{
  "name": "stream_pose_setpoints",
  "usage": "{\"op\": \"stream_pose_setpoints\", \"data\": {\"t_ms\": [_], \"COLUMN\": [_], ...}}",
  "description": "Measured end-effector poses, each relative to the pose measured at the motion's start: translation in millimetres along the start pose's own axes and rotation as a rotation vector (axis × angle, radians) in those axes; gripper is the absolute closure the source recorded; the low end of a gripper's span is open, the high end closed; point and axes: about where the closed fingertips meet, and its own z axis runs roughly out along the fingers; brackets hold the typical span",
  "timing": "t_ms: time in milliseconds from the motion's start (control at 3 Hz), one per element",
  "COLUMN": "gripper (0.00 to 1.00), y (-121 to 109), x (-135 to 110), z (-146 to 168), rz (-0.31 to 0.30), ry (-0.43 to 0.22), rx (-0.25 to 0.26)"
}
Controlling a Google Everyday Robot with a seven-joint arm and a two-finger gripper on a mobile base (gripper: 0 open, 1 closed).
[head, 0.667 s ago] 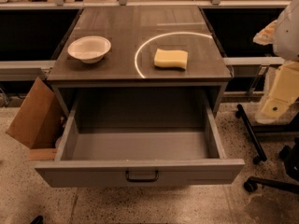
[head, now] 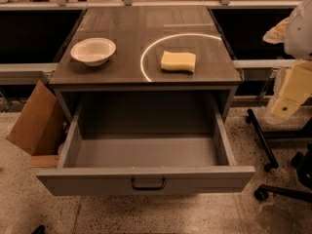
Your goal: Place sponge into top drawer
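Logged sponge (head: 178, 61) lying flat on worktop (head: 146, 23), right of centre, inside a bright ring of light (head: 145, 57) and well apart from white bowl (head: 93, 50) at left. Saw nothing touching it. Noted top drawer (head: 87, 178) pulled well out below the worktop's front edge, with dark pull handle (head: 147, 183) centred on the grey front panel; sponge not yet in it. Placed gripper (head: 291, 94) at far right edge of view, cream-coloured, off to the side of the cabinet and well apart from sponge; could not tell whether spread or closed. Judged sponge light, soft and compressible, not fragile, probably not slippery. Expected squash under a pinch, so rated a top-down grip across the short width, near the middle, as safest. Flagged wavy long edges as uneven contact. Judged a release into the deep drawer harmless. Also tagged cardboard box (head: 36, 118) leaning at left of cabinet and chair base (head: 273, 179) at right. Found no brand, label or readable writing anywhere.
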Motion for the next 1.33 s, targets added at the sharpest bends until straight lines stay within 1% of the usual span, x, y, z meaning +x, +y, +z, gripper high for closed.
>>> {"op": "stream_pose_setpoints", "data": {"t_ms": [333,667,1000,1333], "gripper": [0.00,0.00,0.00,0.00], "y": [-29.9,-66.5,-66.5,-70.6], "x": [-11.8,-27.3,-27.4,-29.7], "z": [16.2,46.6,46.6,50.8], "rz": [0.008,0.049,0.049,0.047], "ry": [-0.075,-0.162,-0.162,-0.180], "rx": [-0.009,-0.034,-0.034,-0.046]}}
